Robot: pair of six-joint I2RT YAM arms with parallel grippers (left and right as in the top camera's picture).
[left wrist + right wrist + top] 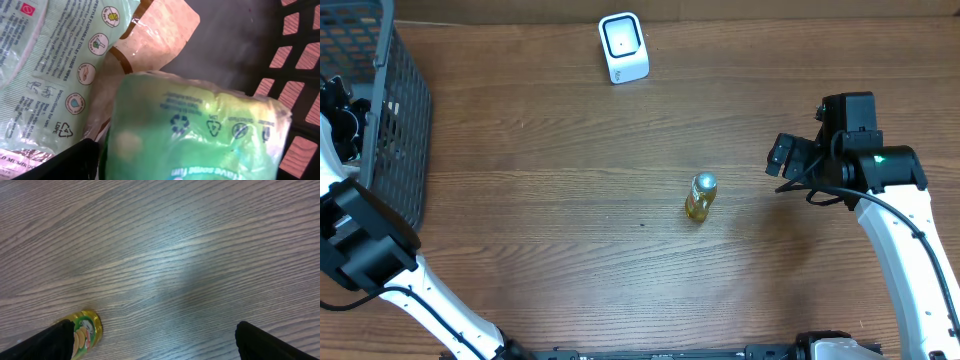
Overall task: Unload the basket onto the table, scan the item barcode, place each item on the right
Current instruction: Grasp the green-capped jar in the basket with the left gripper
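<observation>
Deep inside the dark mesh basket (390, 110) my left gripper (165, 172) hangs over a green plastic packet (200, 130) that fills the space between its jaws. One black finger (60, 162) lies against the packet's left side; the other finger is hidden. A white barcode scanner (623, 47) stands at the table's far edge. A small yellow can (700, 197) stands upright mid-table. My right gripper (780, 158) hovers right of it, open, and in the right wrist view the can (86, 330) shows just beside the left finger (50, 342).
The basket also holds a pale wipes pack (45, 65) and a brown paper pouch (155, 35), the pouch touching the green packet. The basket's lattice wall (295, 75) is close on the right. Wooden tabletop (570, 200) stretches between basket and can.
</observation>
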